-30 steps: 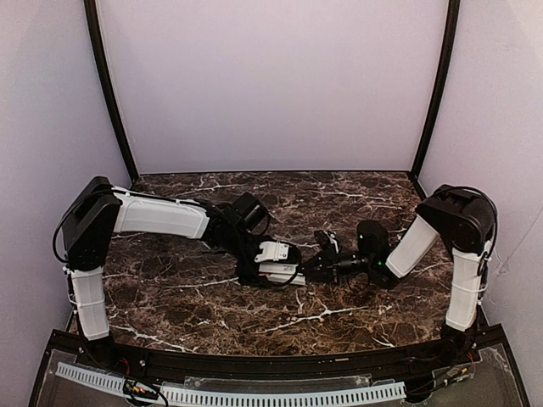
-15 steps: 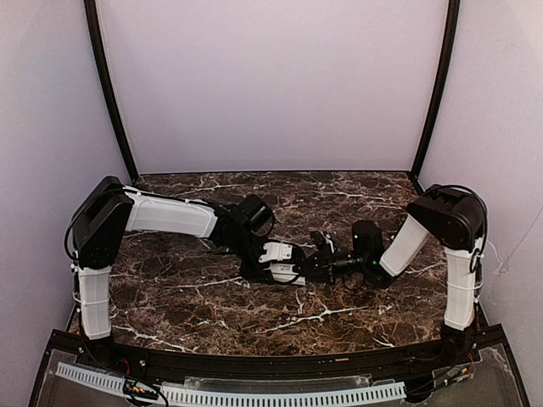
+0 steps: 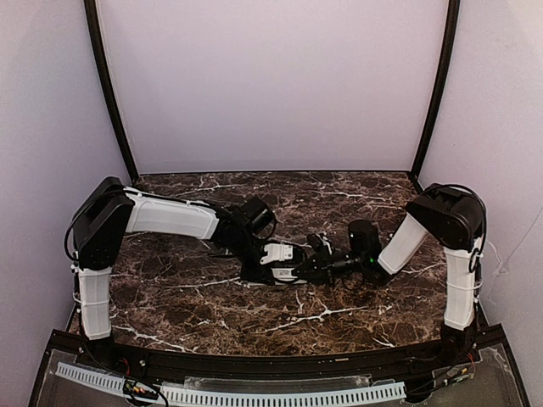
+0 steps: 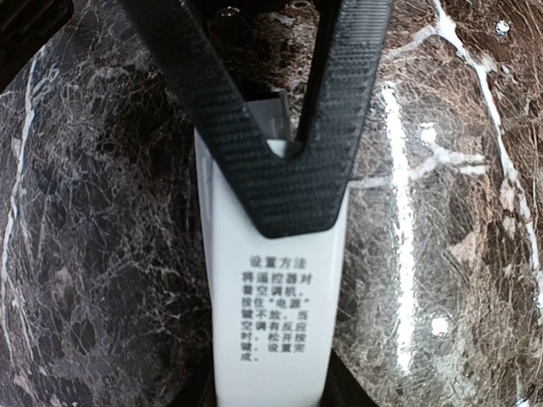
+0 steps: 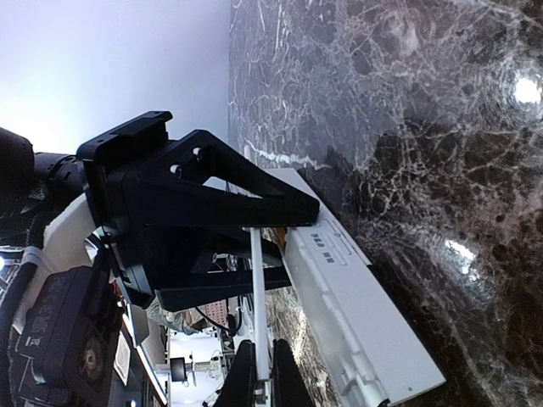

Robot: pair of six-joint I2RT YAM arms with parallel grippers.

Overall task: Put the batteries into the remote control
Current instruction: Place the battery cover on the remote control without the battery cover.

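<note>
Left hand [image 3: 288, 267] closing over slim, flat white remote control [image 4: 271, 322], right hand [image 3: 312, 263] gripping it, dark veined marble table [image 3: 339, 191]

Dark veined marble table [image 3: 195, 305], plain lilac walls [image 3: 271, 85], black corner posts [image 3: 109, 93]

The flat plastic remote control [image 4: 271, 254] is white with black print. The stone table [image 4: 102, 212] is dark brown, white-veined. The carbon-fibre fingers [image 4: 212, 110] show black weave.
</note>
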